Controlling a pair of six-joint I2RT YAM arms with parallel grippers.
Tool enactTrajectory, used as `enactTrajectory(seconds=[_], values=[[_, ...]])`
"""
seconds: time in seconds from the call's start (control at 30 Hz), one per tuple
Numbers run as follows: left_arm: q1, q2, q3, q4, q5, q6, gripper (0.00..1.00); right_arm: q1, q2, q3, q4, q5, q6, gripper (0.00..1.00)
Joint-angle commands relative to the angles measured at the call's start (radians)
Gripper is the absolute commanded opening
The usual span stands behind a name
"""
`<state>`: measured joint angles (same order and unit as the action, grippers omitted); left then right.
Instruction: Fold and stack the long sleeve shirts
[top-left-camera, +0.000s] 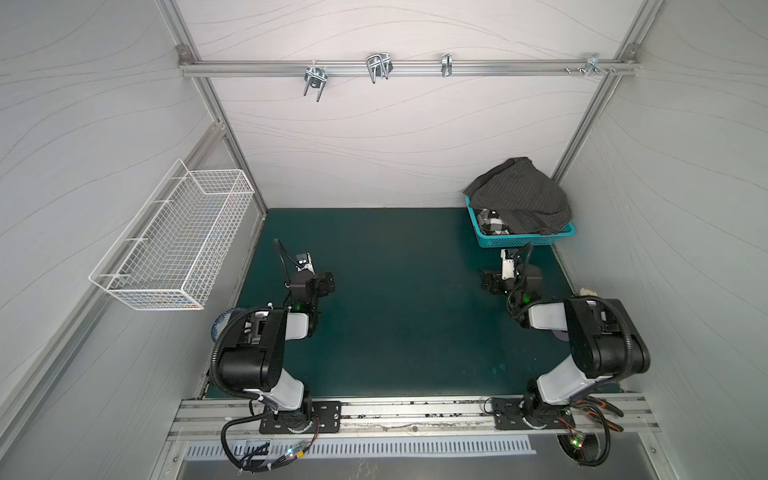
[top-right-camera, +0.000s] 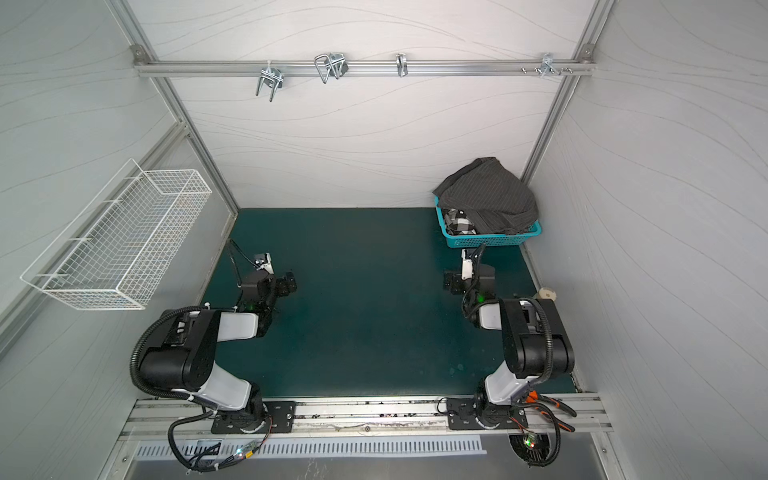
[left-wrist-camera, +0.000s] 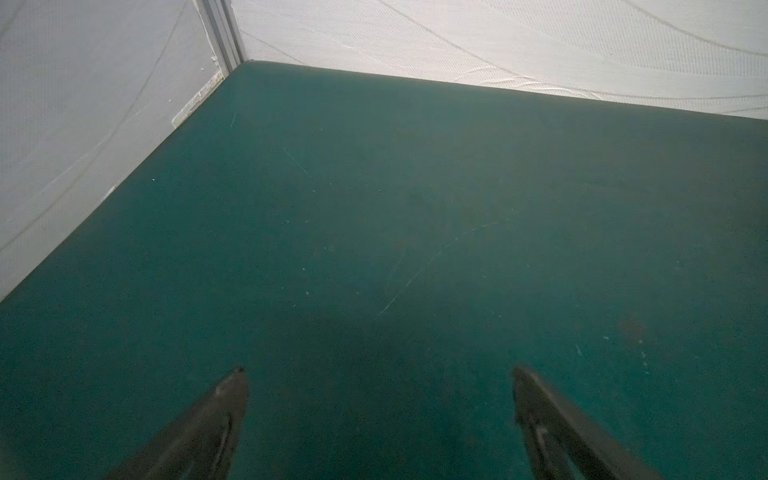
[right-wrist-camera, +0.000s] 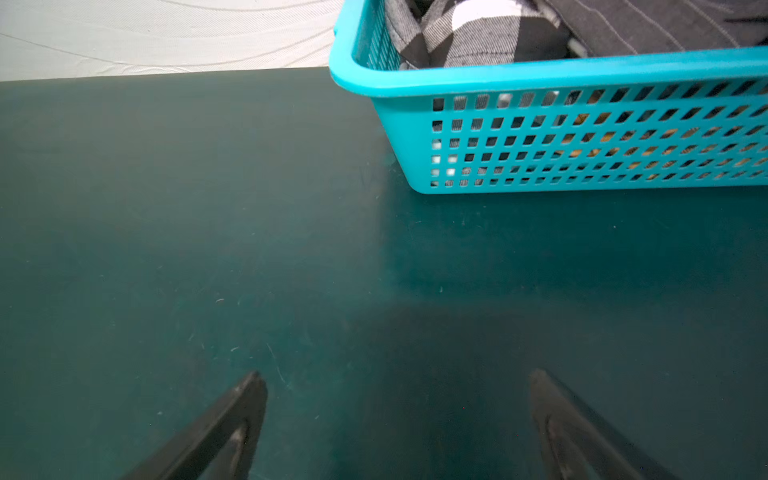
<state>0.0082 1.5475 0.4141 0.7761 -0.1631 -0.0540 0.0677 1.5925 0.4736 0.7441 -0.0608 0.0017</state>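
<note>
Charcoal pinstriped shirt (top-left-camera: 521, 193) heaped over checked shirt (top-left-camera: 492, 222) in teal basket (top-left-camera: 528, 241), counter's (top-left-camera: 395, 291) far right corner. Left hand (left-wrist-camera: 378, 370), right hand (right-wrist-camera: 395, 373): both spread wide, gripping nothing.

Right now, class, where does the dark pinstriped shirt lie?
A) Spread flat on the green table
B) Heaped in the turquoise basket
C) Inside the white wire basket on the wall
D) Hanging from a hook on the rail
B: in both top views the dark pinstriped shirt sits bunched on top of the turquoise basket, over the checked shirt.
</note>
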Motion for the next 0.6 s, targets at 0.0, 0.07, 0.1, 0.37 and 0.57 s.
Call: enactTrajectory(seconds=[0.0,0.07,0.1,0.37,0.57], values=[[0.006,0.006,0.016,0.045,0.011,0.012,1.0,0.011,-0.02,-0.011,0.013,0.003,-0.025,0.99],[0.006,0.005,0.015,0.046,0.011,0.013,1.0,0.005,-0.019,-0.009,0.012,-0.008,-0.022,0.99],[0.006,0.004,0.015,0.047,0.01,0.013,1.0,0.004,-0.019,-0.009,0.009,-0.012,-0.02,0.99],[0.006,0.003,0.015,0.047,0.013,0.012,1.0,-0.002,-0.019,-0.007,0.009,-0.021,-0.018,0.99],[0.0,0.003,0.014,0.047,0.007,0.018,1.0,-0.002,-0.017,-0.007,0.008,-0.02,-0.02,0.99]])
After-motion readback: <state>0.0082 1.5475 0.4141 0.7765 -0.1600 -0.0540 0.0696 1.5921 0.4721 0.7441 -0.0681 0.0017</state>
